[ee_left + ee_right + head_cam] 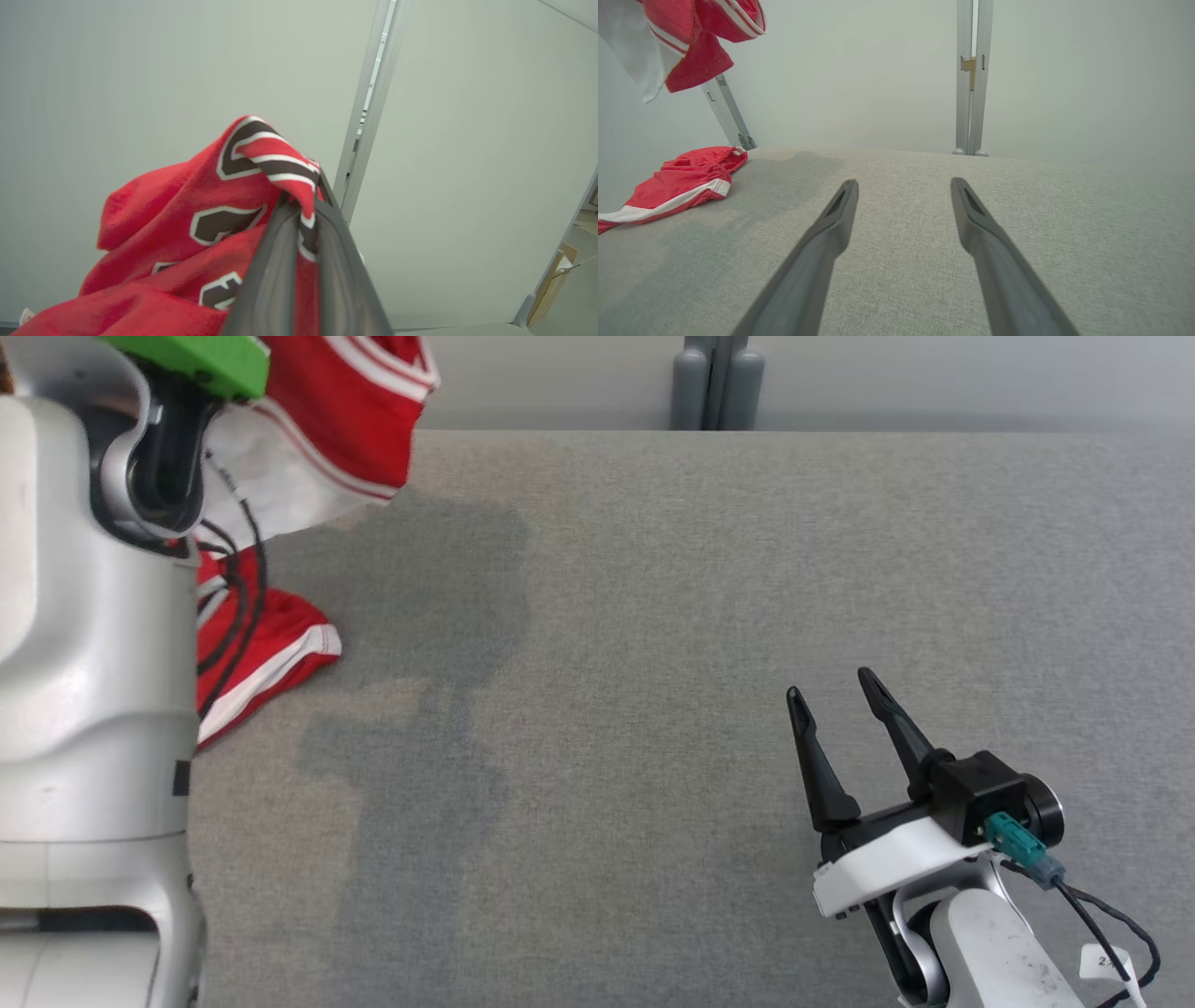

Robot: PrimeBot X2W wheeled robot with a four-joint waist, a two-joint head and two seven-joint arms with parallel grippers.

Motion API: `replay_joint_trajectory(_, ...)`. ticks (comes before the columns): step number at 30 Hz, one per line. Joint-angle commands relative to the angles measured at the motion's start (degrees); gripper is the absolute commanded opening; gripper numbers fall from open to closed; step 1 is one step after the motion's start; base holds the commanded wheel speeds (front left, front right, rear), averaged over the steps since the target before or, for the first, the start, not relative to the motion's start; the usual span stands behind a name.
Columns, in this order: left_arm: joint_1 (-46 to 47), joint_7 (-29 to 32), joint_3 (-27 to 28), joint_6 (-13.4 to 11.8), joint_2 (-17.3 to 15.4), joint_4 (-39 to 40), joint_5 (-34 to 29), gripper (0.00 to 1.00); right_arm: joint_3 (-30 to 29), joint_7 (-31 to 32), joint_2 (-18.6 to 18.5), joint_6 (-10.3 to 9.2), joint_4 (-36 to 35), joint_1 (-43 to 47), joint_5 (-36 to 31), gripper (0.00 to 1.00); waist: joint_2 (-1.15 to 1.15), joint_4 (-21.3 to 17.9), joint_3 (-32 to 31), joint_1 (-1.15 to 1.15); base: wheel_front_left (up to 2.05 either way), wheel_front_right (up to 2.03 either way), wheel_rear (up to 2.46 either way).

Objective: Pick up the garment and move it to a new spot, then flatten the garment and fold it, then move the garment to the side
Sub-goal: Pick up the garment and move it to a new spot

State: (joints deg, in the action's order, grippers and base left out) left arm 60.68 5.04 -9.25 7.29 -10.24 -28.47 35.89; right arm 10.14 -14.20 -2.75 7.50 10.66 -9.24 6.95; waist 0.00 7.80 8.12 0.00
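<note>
Over one table (700, 616), left gripper (304, 201) pinches one garment (177, 186).

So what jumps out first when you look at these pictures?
The bright red garment with dark and white lettering, pinched in the left gripper and hanging in the air at the head view's upper left. More red cloth with a white stripe lies on the grey table below it. At the lower right, the right gripper stands open above the table.
</note>
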Motion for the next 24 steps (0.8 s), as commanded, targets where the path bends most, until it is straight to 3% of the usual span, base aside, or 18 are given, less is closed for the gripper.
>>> replay_joint_trajectory(1,0.73,0.53,-0.74,0.25,1.96,1.66,2.15,0.0,-0.19,-0.35,-0.26,-0.02,0.23,0.36,0.29,1.0,0.0,-5.42,-2.98,0.0,0.0,0.0,0.0)
replay_joint_trajectory(10,-0.29,2.37,-6.53,-0.7,6.19,4.07,4.13,0.0,-0.99,-0.79,-0.2,-0.02,-0.42,-1.59,0.8,1.0,0.0,-15.73,1.02,0.0,0.0,0.0,0.0)
replay_joint_trajectory(18,-5.5,-1.77,-13.31,-1.45,7.15,-5.0,5.31,0.0,-1.09,-0.99,-0.13,-0.02,-0.27,-3.13,2.28,1.0,0.0,-21.61,4.99,0.0,0.0,0.0,0.0)
replay_joint_trajectory(21,-8.39,-3.07,-18.19,-1.38,7.21,-8.88,9.41,0.0,-1.11,-1.04,-0.15,-0.02,-0.72,-3.71,2.84,1.0,0.0,-22.51,5.85,0.0,0.0,0.0,0.0)
replay_joint_trajectory(22,-8.85,-3.1,-20.1,-1.6,7.2,-10.38,9.28,0.11,-1.19,-1.04,-0.14,-0.02,-0.82,-3.76,2.99,1.0,0.0,-22.54,5.99,0.0,0.0,0.0,0.0)
replay_joint_trajectory(23,-9.71,-2.53,-24.23,-1.53,7.19,-13.26,9.54,1.0,-1.44,-1.03,-0.15,-0.01,-1.27,-3.89,3.09,1.0,0.0,-22.39,6.21,0.0,0.0,0.0,0.0)
replay_joint_trajectory(24,-9.95,-2.69,-26.17,-1.45,7.18,-14.42,9.69,1.0,-1.58,-1.01,-0.15,-0.02,-1.42,-3.89,3.21,1.0,0.0,-22.14,6.24,0.0,0.0,0.0,0.0)
